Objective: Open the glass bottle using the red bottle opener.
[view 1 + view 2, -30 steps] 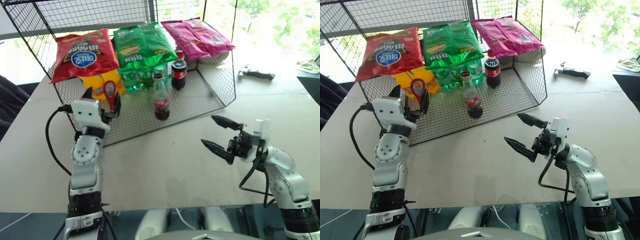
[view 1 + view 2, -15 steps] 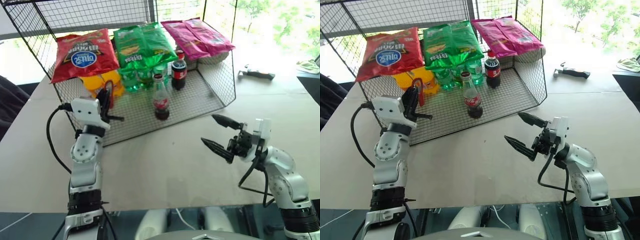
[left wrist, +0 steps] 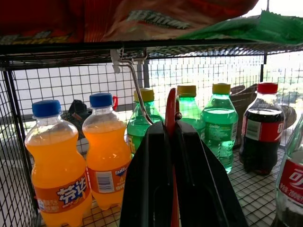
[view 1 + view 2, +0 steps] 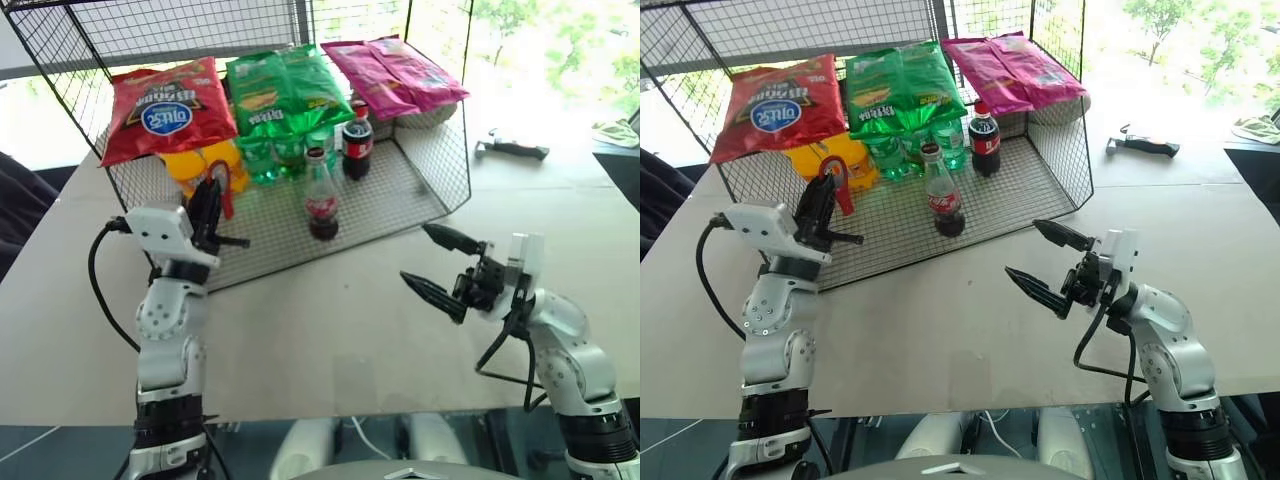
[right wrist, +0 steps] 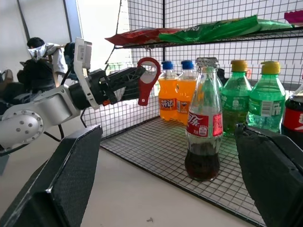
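On mesh shelf: bottle (image 4: pixel 942 198) capped. Left gripper (image 4: pixel 824 196) clenched on opener (image 4: pixel 835 182); right gripper (image 4: pixel 1048 264) released. Steady bottle first, then hook cap.

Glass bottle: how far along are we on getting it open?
Done: the left gripper is shut on the red bottle opener. In hand: the right gripper is open, short of the glass bottle. Left: gripping the bottle and prying off its cap, which is on.
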